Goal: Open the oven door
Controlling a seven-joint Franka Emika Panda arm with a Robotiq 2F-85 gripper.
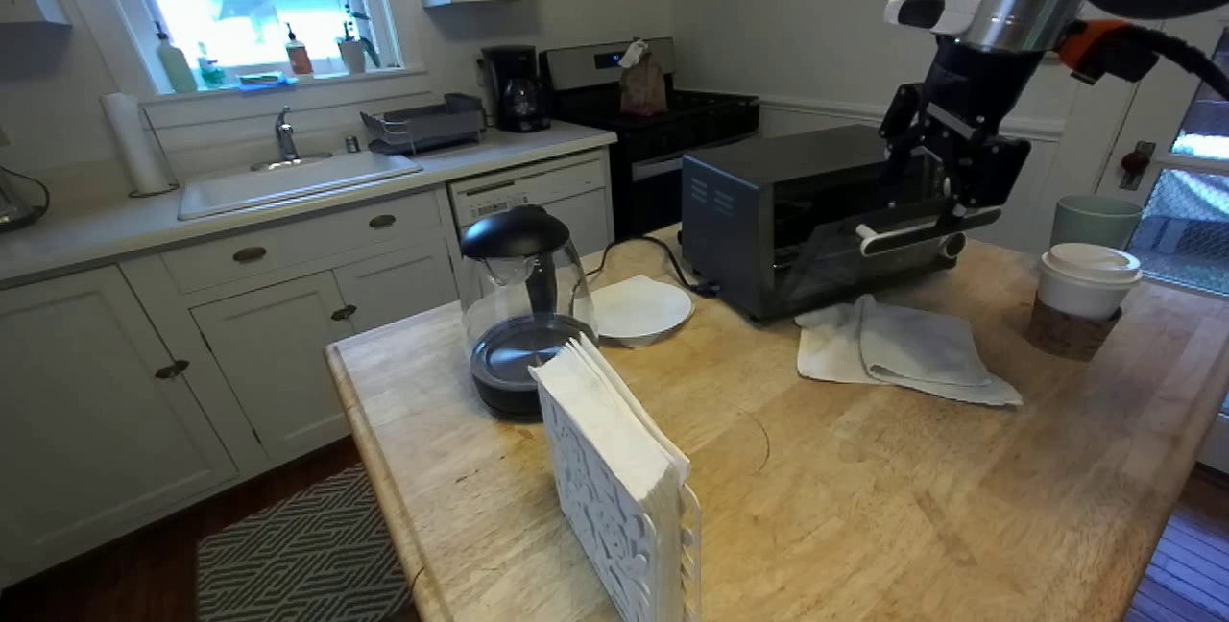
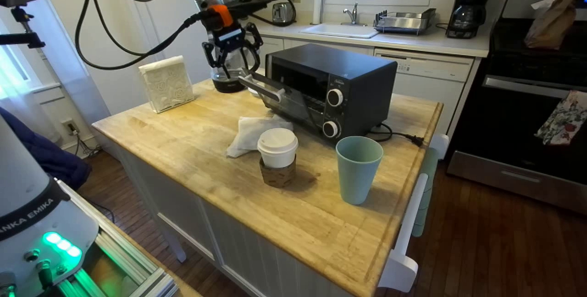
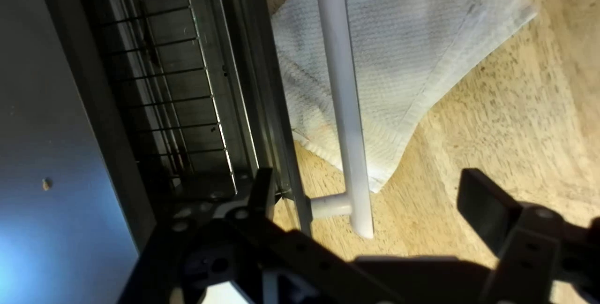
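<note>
The small black toaster oven (image 1: 725, 219) stands on the wooden table; it also shows in an exterior view (image 2: 367, 90) and in the wrist view (image 3: 56, 144). Its dark glass oven door (image 1: 831, 252) is partly open, tilted outward from its bottom edge. The white handle bar (image 2: 261, 87) runs along the door's upper edge. In the wrist view the handle (image 3: 344, 88) lies lengthwise, and the wire rack shows inside. My gripper (image 3: 370, 193) is open and empty, over the handle's far end from the knobs, one finger on the oven side, the other outside. Contact with the door cannot be told.
A white cloth (image 1: 907, 348) lies on the table in front of the oven. A lidded paper cup (image 2: 277, 150) and a green cup (image 2: 360, 168) stand nearby. A glass kettle (image 1: 528, 315), a white plate (image 1: 641, 308) and a napkin holder (image 1: 614, 478) are at the other side.
</note>
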